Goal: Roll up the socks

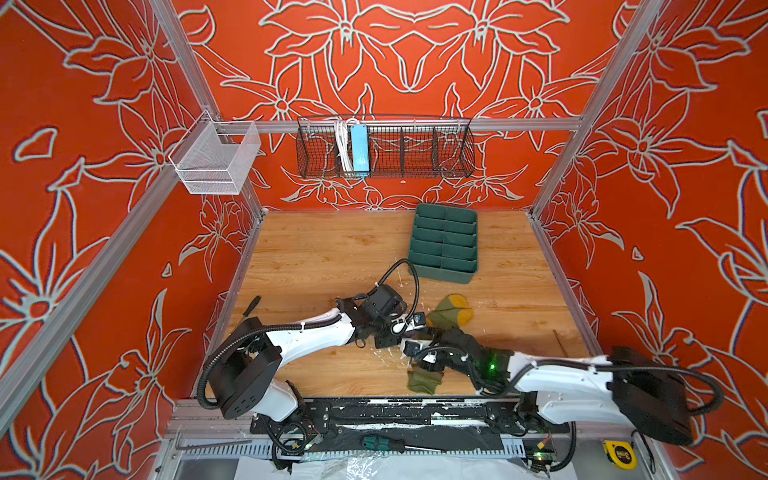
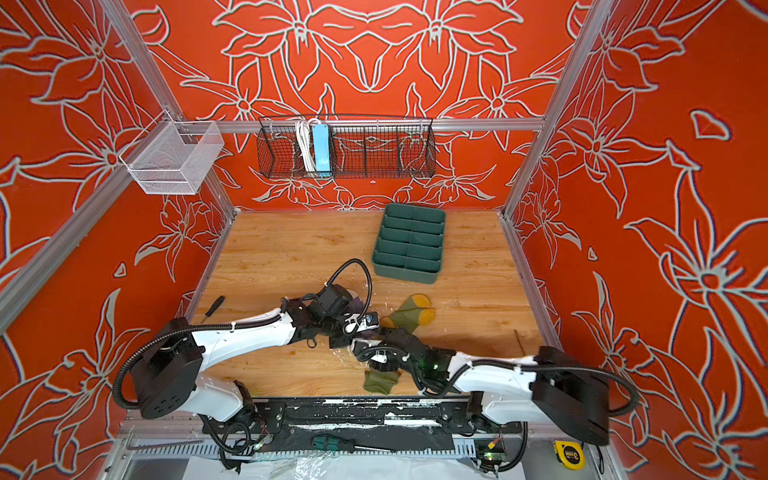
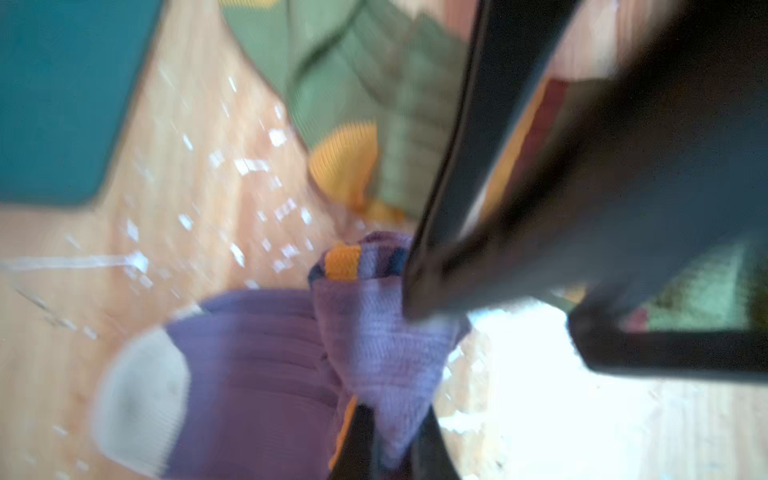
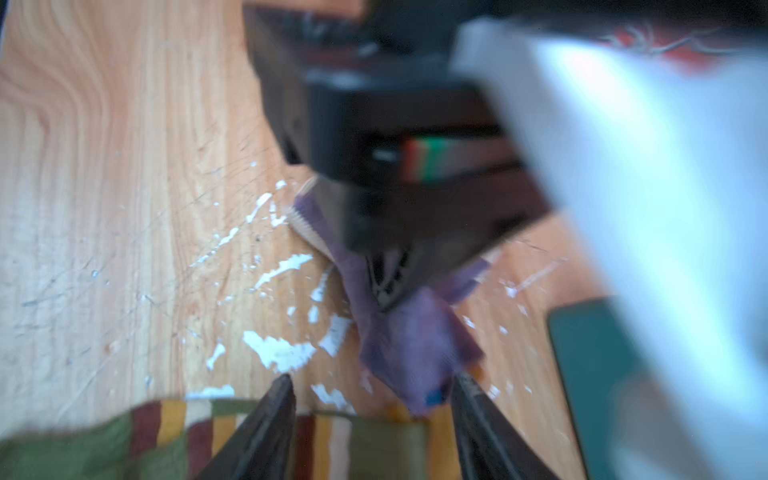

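Observation:
My left gripper (image 3: 390, 436) is shut on a pinched fold of the purple sock (image 3: 257, 374), whose cream patch (image 3: 141, 395) lies on the wood. In both top views the left arm hides most of that sock. My right gripper (image 4: 374, 380) stands open just above the table. The purple sock's (image 4: 407, 340) loose end lies between its fingertips, and the olive green sock's striped cuff (image 4: 166, 432) lies under them. The olive green sock (image 1: 451, 311) stretches from its mustard toe to the cuff (image 1: 424, 380) near the front edge. Both grippers meet at mid-table, left (image 1: 395, 332) beside right (image 1: 419, 338).
A dark green divided tray (image 1: 444, 245) sits behind the socks, toward the back right. A screwdriver (image 1: 251, 307) lies at the table's left edge. A black wire basket (image 1: 386, 149) and a white mesh basket (image 1: 216, 160) hang on the walls. White flecks mark the wood.

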Controlling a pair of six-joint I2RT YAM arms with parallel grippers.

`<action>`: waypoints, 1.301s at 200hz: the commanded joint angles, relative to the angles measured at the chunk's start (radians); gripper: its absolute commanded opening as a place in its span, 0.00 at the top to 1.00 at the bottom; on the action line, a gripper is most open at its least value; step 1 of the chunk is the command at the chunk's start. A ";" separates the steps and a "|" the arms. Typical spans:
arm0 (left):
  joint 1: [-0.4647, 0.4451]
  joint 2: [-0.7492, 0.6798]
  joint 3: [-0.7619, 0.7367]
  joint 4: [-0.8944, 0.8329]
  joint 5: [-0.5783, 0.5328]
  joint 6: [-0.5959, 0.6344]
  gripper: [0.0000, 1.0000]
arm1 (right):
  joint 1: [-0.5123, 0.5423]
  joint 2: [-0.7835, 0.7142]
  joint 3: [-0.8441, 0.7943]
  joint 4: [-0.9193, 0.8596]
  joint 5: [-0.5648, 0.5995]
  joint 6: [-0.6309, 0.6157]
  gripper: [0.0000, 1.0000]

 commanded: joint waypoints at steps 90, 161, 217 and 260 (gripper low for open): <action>-0.057 -0.061 -0.028 -0.219 0.150 0.264 1.00 | -0.426 -0.340 0.131 -0.299 -0.007 0.698 0.38; -0.054 -0.062 -0.084 -0.150 0.100 0.312 1.00 | -0.459 0.086 0.372 -0.390 -0.348 0.901 0.02; -0.054 -0.043 -0.066 -0.163 0.104 0.297 1.00 | -0.460 0.358 0.406 -0.317 -0.542 0.965 0.52; -0.001 -0.054 -0.074 -0.168 0.138 0.285 1.00 | -0.461 0.471 0.483 -0.339 -0.569 0.936 0.69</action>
